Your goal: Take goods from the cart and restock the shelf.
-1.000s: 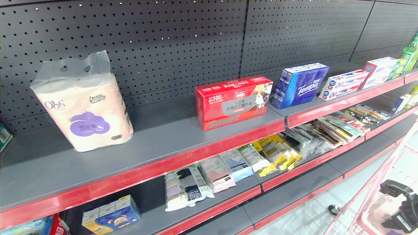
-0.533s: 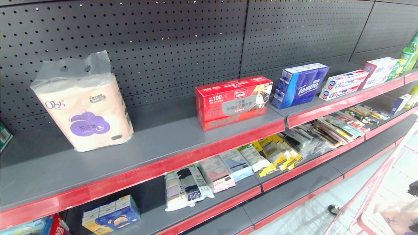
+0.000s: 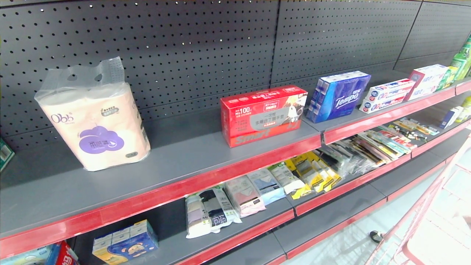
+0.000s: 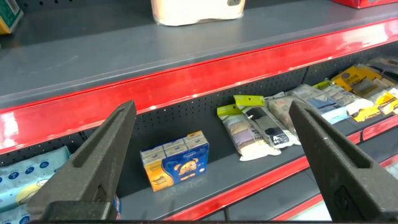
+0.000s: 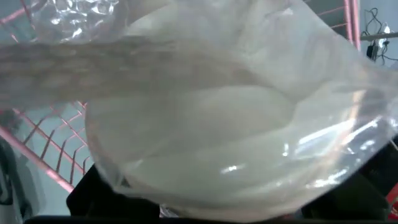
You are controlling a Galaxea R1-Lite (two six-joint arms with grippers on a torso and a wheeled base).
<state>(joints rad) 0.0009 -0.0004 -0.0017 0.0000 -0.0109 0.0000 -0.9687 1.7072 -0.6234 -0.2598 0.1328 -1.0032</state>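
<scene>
Right gripper (image 5: 231, 208) has been raised over the last second, away from the cart (image 3: 423, 221) rim where it was seen in the head view. A pale wrapped corner was trailing with it half a second ago. Shelf side is unchanged and the camera has not been moved.

In the right wrist view a roll pack (image 5: 211, 124) in clear wrap is pressed right up against the lens, with pink cart wire behind it. It is clamped. Left gripper (image 4: 211, 112) is parked with fingers (image 4: 106, 155) spread wide, nothing between them, facing the red lip of the shelf (image 3: 206, 154).

Read as: pick in progress, roll pack probably raised out of the cart, not yet brought across. A matching shelf pack (image 3: 96, 121) is stood on the top deck. The bare deck between it and the red box (image 3: 263, 115) is judged the drop spot. Wrap looks slack, so slip is to be watched.
</scene>
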